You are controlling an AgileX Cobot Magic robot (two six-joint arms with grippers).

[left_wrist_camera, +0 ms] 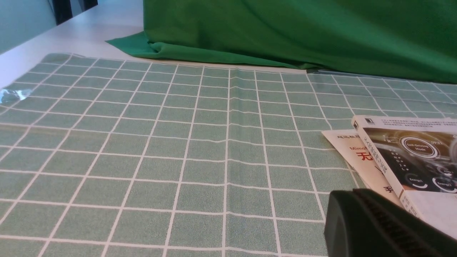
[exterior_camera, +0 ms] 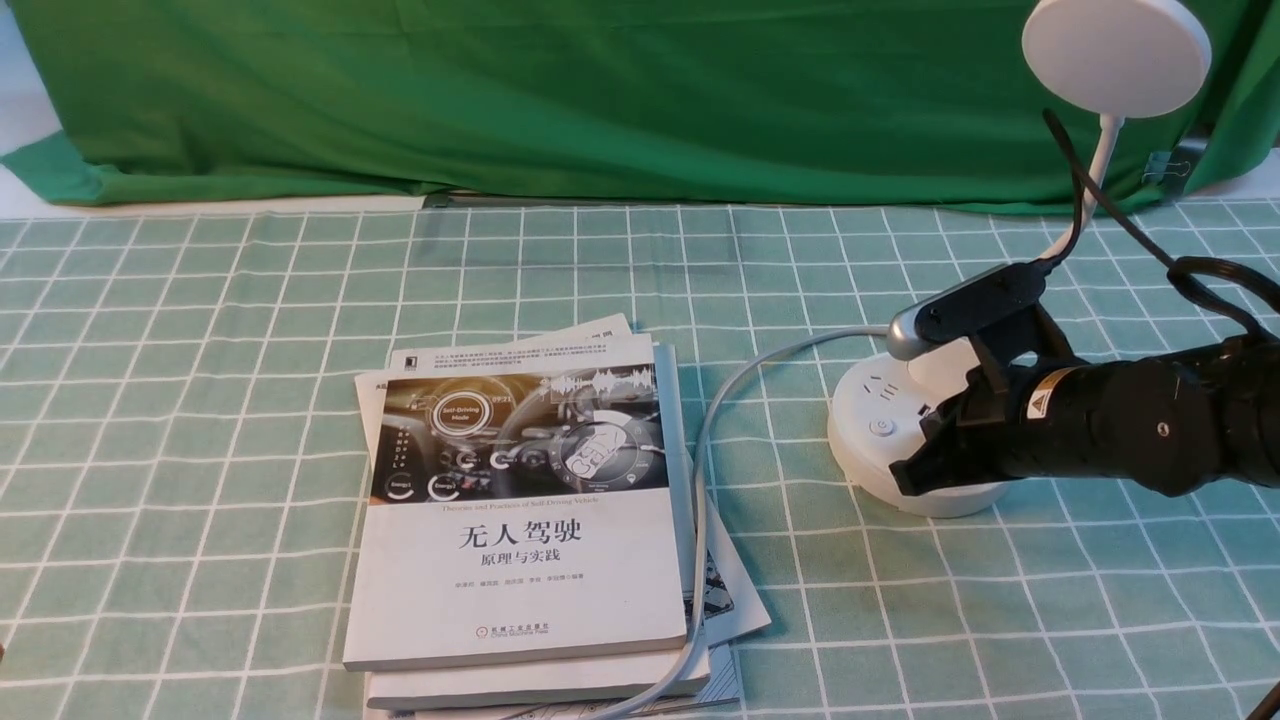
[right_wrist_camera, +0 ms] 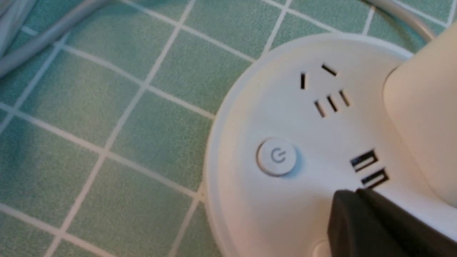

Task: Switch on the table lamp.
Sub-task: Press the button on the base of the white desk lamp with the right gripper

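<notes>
The white table lamp stands at the right: its flat disc head (exterior_camera: 1115, 45) shows no glow, and a thin neck (exterior_camera: 1097, 165) curves down to the round base (exterior_camera: 862, 400). On the base I see sockets, two USB ports (right_wrist_camera: 425, 125) and a round power button (right_wrist_camera: 276, 156). My right gripper (right_wrist_camera: 351, 200) is shut with nothing in it, its tip low over the base's near edge, beside the power button (exterior_camera: 881, 427) and apart from it. It partly hides a second button (right_wrist_camera: 321, 250). My left gripper (left_wrist_camera: 353, 194) is shut and empty, out of the front view.
The lamp's grey cord (exterior_camera: 700, 480) runs from the base across a stack of books (exterior_camera: 520, 520) lying mid-table, whose corner shows beside my left gripper (left_wrist_camera: 410, 153). A green checked cloth (exterior_camera: 200, 400) covers the table. A green curtain (exterior_camera: 600, 90) hangs behind.
</notes>
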